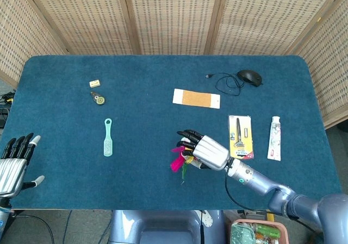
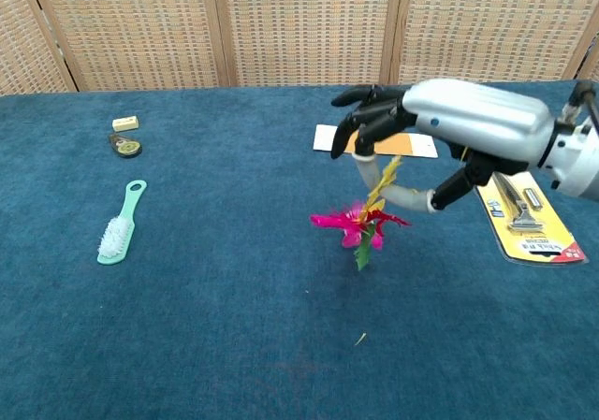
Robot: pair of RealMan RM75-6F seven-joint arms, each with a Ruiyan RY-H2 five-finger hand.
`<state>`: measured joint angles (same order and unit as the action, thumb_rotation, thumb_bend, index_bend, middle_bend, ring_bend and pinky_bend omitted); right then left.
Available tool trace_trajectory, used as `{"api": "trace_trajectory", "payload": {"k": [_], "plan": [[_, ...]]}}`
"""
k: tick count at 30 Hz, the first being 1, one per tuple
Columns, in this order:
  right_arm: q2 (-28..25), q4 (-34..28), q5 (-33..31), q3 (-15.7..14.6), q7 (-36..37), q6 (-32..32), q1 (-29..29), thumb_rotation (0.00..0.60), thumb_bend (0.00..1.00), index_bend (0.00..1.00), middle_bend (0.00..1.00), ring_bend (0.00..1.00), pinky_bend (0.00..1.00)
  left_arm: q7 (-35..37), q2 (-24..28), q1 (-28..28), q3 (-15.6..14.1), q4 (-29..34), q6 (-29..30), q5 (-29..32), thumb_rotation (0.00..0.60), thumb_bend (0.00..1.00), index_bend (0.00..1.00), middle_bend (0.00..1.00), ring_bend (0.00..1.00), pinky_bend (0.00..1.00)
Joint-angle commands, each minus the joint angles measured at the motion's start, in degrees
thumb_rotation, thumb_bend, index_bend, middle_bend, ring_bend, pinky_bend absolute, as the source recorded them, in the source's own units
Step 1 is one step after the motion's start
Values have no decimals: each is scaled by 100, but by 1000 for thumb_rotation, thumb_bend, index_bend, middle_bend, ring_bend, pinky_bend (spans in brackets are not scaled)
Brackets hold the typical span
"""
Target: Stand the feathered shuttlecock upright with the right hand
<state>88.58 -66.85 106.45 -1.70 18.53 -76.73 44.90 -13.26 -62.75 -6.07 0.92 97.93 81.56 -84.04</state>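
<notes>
fingers (image 2: pixel 367 121) above held shuttlecock (image 2: pixel 360 224)

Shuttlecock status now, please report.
Right robot hand holds the shuttlecock lifted, feathers hanging down. Left robot hand open, idle. Nothing in the way.

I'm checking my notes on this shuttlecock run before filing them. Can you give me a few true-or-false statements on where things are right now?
1. The right hand holds the feathered shuttlecock up off the table. True.
2. The left hand is pressing on the green brush. False: it is at the table's near left edge, apart from the brush, with nothing in it.
3. The razor pack lies between the right hand and the toothpaste tube in the head view. True.
4. The black mouse lies beside the brush. False: it lies at the far right, with its cable coiled next to it.
</notes>
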Motion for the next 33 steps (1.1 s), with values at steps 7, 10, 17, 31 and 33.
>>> {"api": "trace_trajectory", "payload": {"k": [7,10,17,31,33], "plan": [[-1258,-2295,-1647,463,204,1576,241,600,485,645,289,73,146,-1,24,-9,-26,17,-16,-28,600,0,0,0,0,0],[-1214,-2255,-1856,472,14,1813,241,600,485,645,289,73,146,-1,30,3,-36,31,6,-44,600,0,0,0,0,0],[-1085,-2070,-1937,467,-123,1959,187,600,485,645,289,73,146,-26,20,9,-58,38,-7,-38,600,0,0,0,0,0],[-900,-1792,-2250,774,-396,1802,14,600,289,377,269,73,146,3,33,48,-98,67,83,-149,600,0,0,0,0,0],[-897,-1731,-2359,844,-474,1782,-19,600,268,317,235,73,146,20,41,53,-101,70,92,-160,600,0,0,0,0,0]]}}
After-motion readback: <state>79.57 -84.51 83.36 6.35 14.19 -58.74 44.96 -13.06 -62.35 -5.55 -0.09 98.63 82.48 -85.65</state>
